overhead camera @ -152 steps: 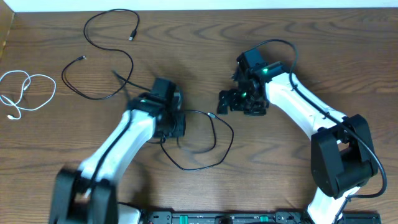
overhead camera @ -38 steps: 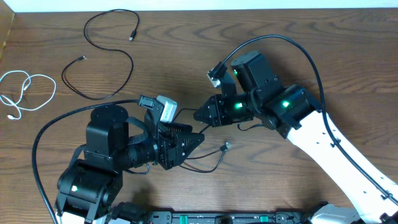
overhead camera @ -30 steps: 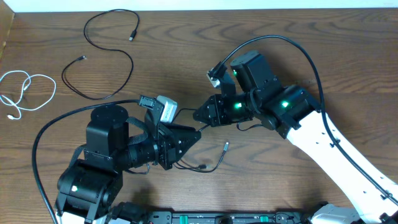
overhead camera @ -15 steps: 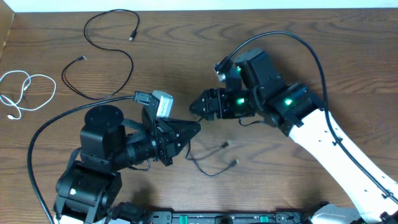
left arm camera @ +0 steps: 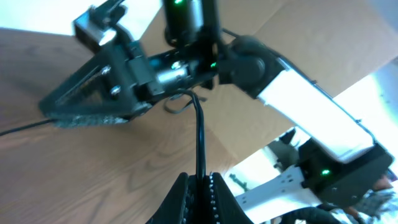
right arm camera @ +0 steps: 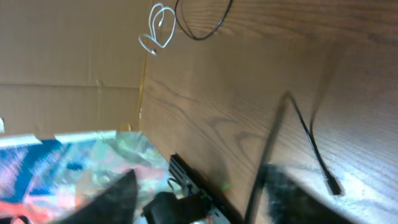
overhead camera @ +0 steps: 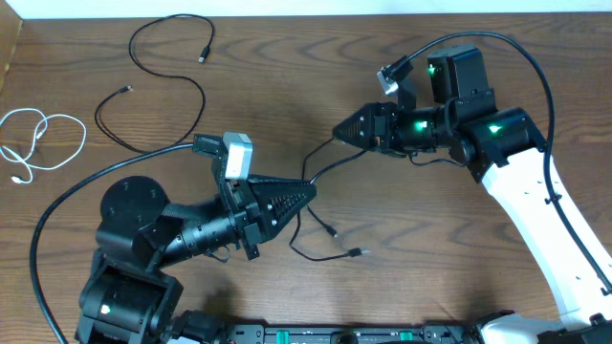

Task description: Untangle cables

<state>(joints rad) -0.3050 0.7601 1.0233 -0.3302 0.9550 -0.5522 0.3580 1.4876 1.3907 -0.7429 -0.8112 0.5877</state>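
A thin black cable (overhead camera: 318, 161) hangs between both grippers over the table's middle. My left gripper (overhead camera: 308, 189) is shut on it, and in the left wrist view the cable (left arm camera: 200, 134) rises straight out of the closed jaws (left arm camera: 200, 182). My right gripper (overhead camera: 339, 131) is up and to the right. In the blurred right wrist view its fingers (right arm camera: 199, 174) stand apart, and the cable (right arm camera: 264, 168) runs beside the right finger. The cable's two plug ends (overhead camera: 356, 251) hang loose above the wood. A second black cable (overhead camera: 196, 86) and the white cable (overhead camera: 40, 139) lie apart at the far left.
A thick black robot cable (overhead camera: 67, 201) loops round the left arm's base. Another (overhead camera: 535, 67) arcs over the right arm. A black rail (overhead camera: 325, 334) runs along the front edge. A cardboard wall (right arm camera: 68, 50) stands beyond the table's far left edge.
My right gripper has pulled away upward. The cable has stretched out between the grippers, and its loose ends have swung in the air. My left gripper has risen a lot, still gripping.
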